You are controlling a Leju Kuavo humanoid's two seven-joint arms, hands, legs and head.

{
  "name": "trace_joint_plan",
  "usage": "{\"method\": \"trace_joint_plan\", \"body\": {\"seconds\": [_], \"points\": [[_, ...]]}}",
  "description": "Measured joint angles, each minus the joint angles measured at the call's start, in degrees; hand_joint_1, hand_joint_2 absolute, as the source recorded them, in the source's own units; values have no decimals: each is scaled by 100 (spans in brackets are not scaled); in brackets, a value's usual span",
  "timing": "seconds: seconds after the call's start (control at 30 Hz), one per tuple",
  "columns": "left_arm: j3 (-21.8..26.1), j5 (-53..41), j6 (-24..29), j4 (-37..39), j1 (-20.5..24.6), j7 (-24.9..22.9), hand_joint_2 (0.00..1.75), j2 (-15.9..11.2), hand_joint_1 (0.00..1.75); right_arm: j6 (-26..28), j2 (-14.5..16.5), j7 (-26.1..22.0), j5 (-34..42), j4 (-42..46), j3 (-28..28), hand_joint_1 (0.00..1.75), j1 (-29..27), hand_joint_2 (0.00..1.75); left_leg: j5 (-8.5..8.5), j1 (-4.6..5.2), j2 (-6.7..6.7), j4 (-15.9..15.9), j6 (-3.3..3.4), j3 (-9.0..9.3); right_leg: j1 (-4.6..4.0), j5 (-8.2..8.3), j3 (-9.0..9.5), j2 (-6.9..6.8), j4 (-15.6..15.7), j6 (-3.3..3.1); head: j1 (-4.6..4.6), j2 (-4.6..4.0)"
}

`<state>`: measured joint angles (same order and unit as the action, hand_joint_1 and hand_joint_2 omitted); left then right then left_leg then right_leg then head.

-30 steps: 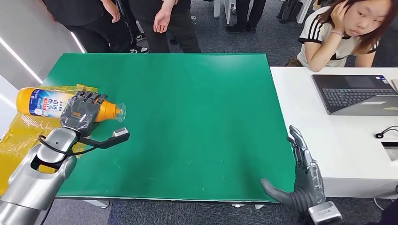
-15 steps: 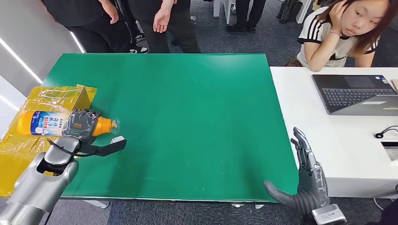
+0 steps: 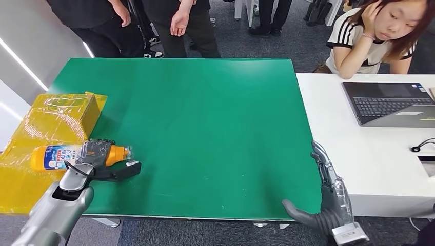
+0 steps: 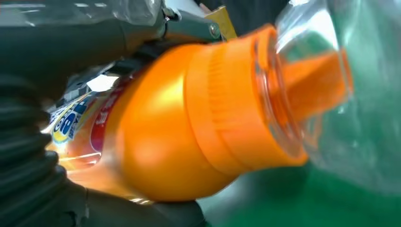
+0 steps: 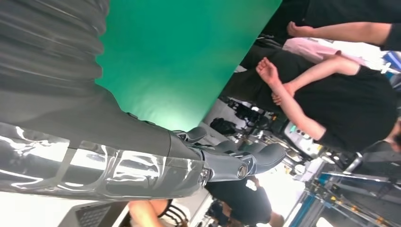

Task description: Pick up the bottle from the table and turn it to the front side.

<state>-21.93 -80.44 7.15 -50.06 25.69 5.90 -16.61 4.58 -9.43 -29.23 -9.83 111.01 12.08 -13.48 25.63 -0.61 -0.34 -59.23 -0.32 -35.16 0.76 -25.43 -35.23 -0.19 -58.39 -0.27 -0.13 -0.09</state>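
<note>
A flat green worktop (image 3: 205, 128) was seen, with a white desk (image 3: 369, 154) abutting it on the right and carrying a grey laptop (image 3: 392, 102). People stood on dark carpet beyond the far edge, and one person sat at the desk. A glossy yellow wrapped box (image 3: 56, 115) lay at the left edge. The orange bottle (image 3: 56, 156), smooth plastic with a ribbed collar and clear cap, was held lying sideways by the left hand (image 3: 95, 152), near the front left corner. The right hand (image 3: 331, 197) was held with fingers extended and empty, by the front right corner.
</note>
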Motion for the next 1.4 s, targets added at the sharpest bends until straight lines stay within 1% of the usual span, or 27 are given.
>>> {"method": "trace_joint_plan", "body": {"seconds": [0.13, 0.23, 0.37, 0.53, 0.57, 0.67, 0.7, 0.8, 0.9, 0.97, 1.07, 1.2, 1.3, 1.4], "points": [[61, 117, 64, 476, 256, 126, 175, 217, 175, -89, 1, 50, 49, -43, 26, 0, 213, 175, -4, 2, -54, 2, 5, 24, 2, -17, 41, -51, 1, 4, -1, -1], [86, 131, 195, 768, 377, 162, 175, 315, 175, -128, 1, 70, 104, -88, 50, 0, 341, 175, -10, 2, -72, 4, 5, 48, 2, -20, 70, -70, 1, 4, -1, -2], [86, 79, 446, 1070, 462, 219, 175, 356, 175, -138, -9, 79, 179, -128, 81, 0, 441, 175, -12, 2, -76, 5, 2, 72, 2, -18, 96, -74, 0, 2, -1, -1], [86, -64, 971, 1410, 517, 265, 175, 356, 175, -112, -36, 78, 204, -150, 159, 0, 484, 175, -15, 2, -79, 9, -3, 83, 2, -13, 102, -77, -2, -6, -1, -1], [86, -76, 1022, 1454, 521, 265, 175, 356, 169, -103, -42, 77, 204, -154, 174, 0, 484, 175, -15, 2, -79, 11, -3, 84, 2, -12, 102, -76, -2, -8, -1, -1], [86, -87, 1087, 1555, 545, 265, 175, 359, 38, -84, -56, 77, 204, -161, 217, 0, 484, 175, -16, 2, -77, 16, -4, 86, 2, -6, 101, -75, -3, -16, -1, -1], [85, -91, 1103, 1585, 553, 265, 175, 361, 0, -79, -61, 77, 204, -164, 230, 0, 486, 175, -16, 2, -76, 18, -4, 88, 2, -5, 102, -75, -4, -18, -1, 0], [84, -91, 1207, 1635, 554, 304, 175, 385, 0, -69, -94, 78, 221, -190, 263, 0, 515, 175, -17, 1, -75, 24, -5, 95, 2, -4, 108, -73, -5, -21, -1, -1], [85, -11, 1403, 1634, 512, 463, 175, 415, 0, -56, -148, 89, 285, -222, 286, 0, 583, 175, -27, 1, -68, 25, -21, 98, 1, -1, 105, -66, -6, -26, -1, -2], [95, 193, 1528, 1581, 457, 723, 175, 433, 0, -34, -183, 98, 313, -235, 293, 0, 585, 175, -31, 2, -68, 26, -27, 101, 2, -3, 103, -64, -6, -25, -2, -2], [138, 700, 1651, 1408, 323, 1294, 175, 484, 0, 34, -239, 78, 337, -238, 297, 0, 511, 175, -28, 3, -73, 26, -24, 96, 3, -10, 101, -67, -5, -21, 0, -1], [181, 1261, 1727, 1203, 166, 1744, 175, 552, 0, 99, -303, 44, 375, -222, 300, 0, 387, 175, -14, 4, -48, 26, -18, 92, 3, -11, 91, -48, -4, -21, -1, -1], [185, 1655, 1736, 1075, 79, 1973, 175, 585, 0, 136, -337, 40, 402, -206, 304, 0, 336, 175, -7, 4, -37, 25, -13, 89, 3, -12, 84, -39, -3, -21, -1, -2], [185, 1705, 1735, 1055, 65, 1998, 175, 590, 0, 141, -340, 40, 408, -205, 304, 0, 334, 175, -7, 4, -37, 25, -13, 89, 3, -12, 84, -39, -3, -21, -1, -2]]}}
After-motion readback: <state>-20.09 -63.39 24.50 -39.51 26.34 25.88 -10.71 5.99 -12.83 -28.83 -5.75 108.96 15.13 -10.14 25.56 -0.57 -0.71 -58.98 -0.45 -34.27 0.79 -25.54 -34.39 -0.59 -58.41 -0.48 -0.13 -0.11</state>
